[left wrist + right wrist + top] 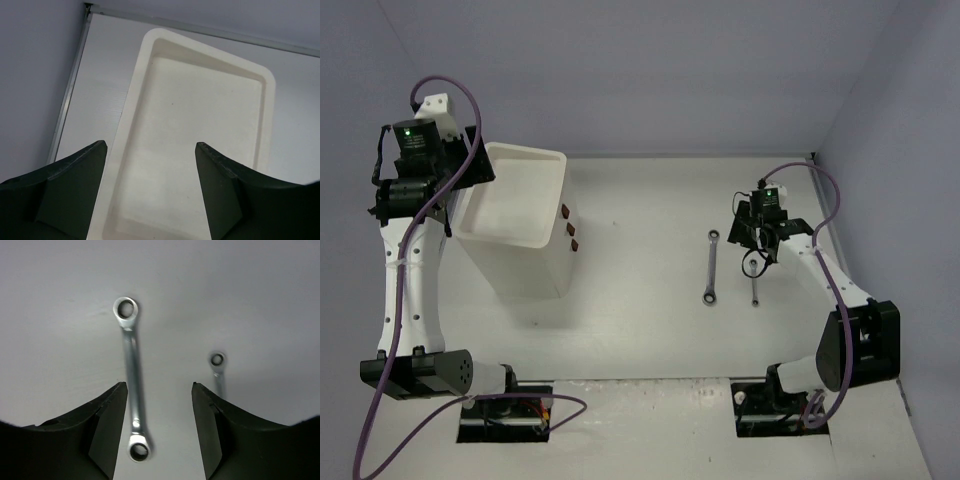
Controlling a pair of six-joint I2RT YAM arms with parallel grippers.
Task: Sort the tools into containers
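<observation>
Two silver wrenches lie on the table at the right: a long one (pixel 711 267) and a short thin one (pixel 755 290). In the right wrist view the long wrench (pixel 131 375) runs just inside my left finger and the short one (pixel 218 371) lies beyond my right finger. My right gripper (pixel 752 250) (pixel 159 387) is open and empty, hovering above them. The tall white container (pixel 515 245) stands at the left, and no tool shows in its tray top (pixel 150 50). My left gripper (pixel 460 190) (pixel 150 150) is open and empty above the tray's left end.
Three small dark brown drawer handles (pixel 570 228) face right on the container's side. The table's back edge (pixel 690 155) meets the grey wall. In the left wrist view a metal edge strip (pixel 70 95) runs along the table beside the tray.
</observation>
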